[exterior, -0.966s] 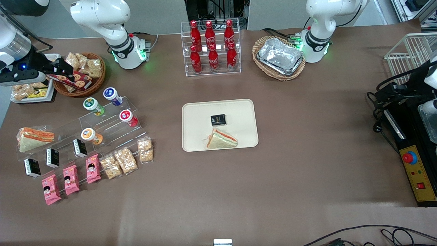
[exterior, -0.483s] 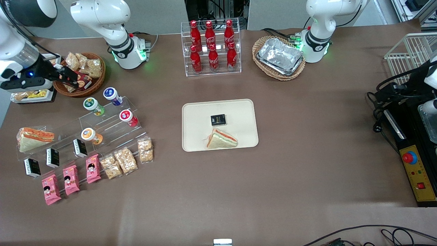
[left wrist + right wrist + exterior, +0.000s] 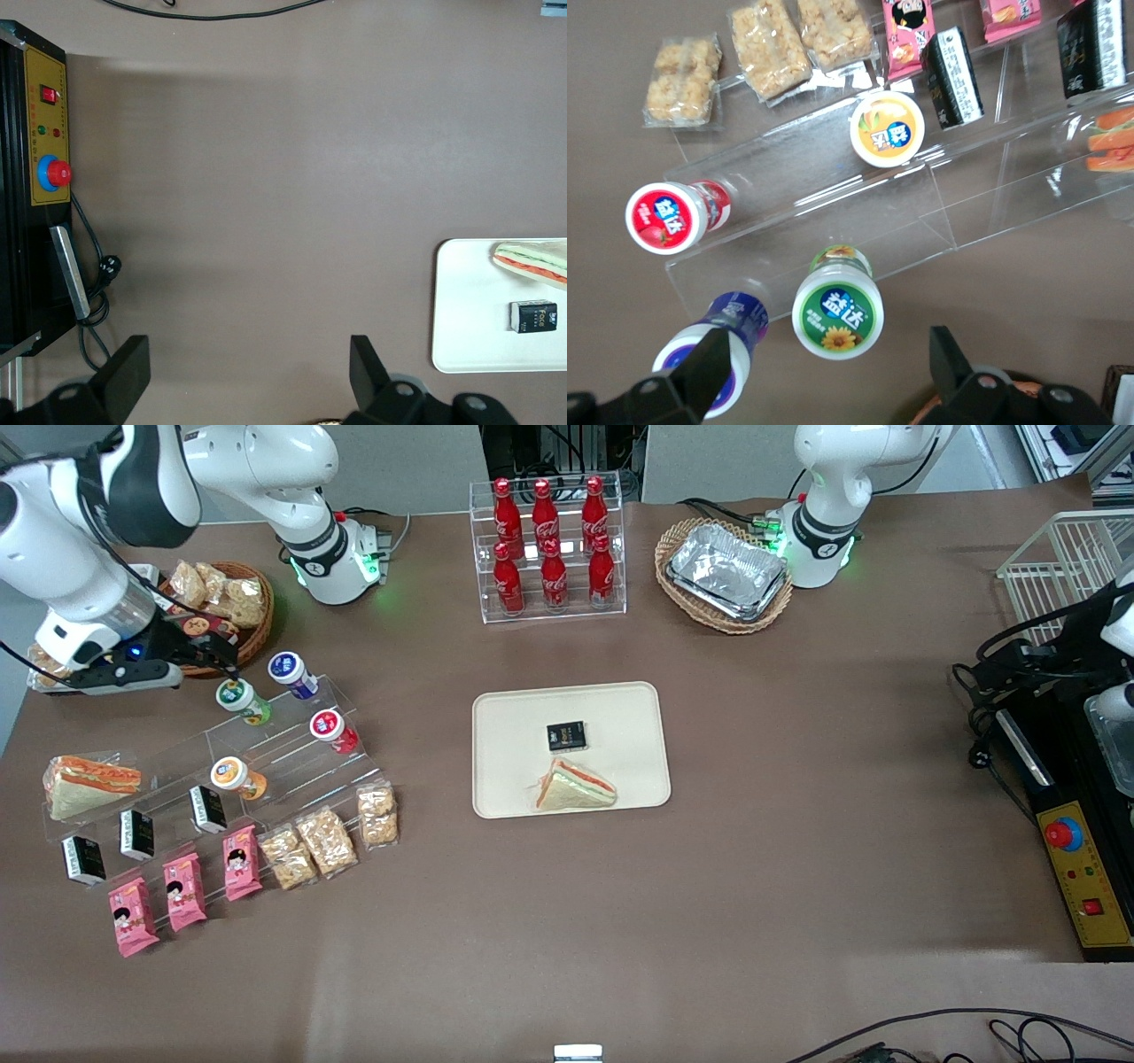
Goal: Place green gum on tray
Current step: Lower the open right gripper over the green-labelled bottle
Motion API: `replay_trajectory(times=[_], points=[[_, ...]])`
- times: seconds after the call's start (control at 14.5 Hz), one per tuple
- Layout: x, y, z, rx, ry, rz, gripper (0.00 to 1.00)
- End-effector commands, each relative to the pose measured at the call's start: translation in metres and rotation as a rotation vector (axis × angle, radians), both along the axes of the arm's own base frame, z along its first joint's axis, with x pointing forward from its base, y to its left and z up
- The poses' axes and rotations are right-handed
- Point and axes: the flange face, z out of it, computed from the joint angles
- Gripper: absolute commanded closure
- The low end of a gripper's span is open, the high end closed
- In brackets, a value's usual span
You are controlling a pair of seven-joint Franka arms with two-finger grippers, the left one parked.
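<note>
The green gum (image 3: 240, 699), a yellow-green bottle with a white lid and green mark, lies on the top step of a clear acrylic stand toward the working arm's end of the table. It also shows in the right wrist view (image 3: 837, 314), lid facing the camera. My right gripper (image 3: 209, 657) hovers open and empty well above the gum and slightly farther from the front camera. In the right wrist view the gripper (image 3: 831, 370) has the gum lid between its two spread fingers. The cream tray (image 3: 518, 722) lies mid-table, holding a sandwich (image 3: 575, 786) and a black box (image 3: 566, 736).
A blue bottle (image 3: 292, 674) lies beside the green gum, close to one finger (image 3: 709, 367). Red (image 3: 333, 730) and orange (image 3: 236, 777) bottles lie on lower steps. A wicker snack basket (image 3: 232, 624) stands just past the gripper. Snack packs lie in front of the stand.
My right gripper has come almost straight down toward the stand. It now hovers over the green gum. Nothing else has moved.
</note>
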Motion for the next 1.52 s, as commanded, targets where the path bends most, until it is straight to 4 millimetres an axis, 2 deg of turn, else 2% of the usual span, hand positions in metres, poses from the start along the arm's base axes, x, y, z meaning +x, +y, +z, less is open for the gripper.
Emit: replay_trajectory(times=[0.0,0.48,1.1,1.45], points=[[-0.005,-0.003,-0.019,-0.009,-0.007,-0.007,0.00],[-0.006,-0.009,-0.048,-0.009,0.003,-0.021,0.00],[-0.004,-0.007,-0.063,-0.008,0.023,-0.018,0.00],[-0.004,-0.007,-0.070,-0.008,0.029,-0.019,0.04]])
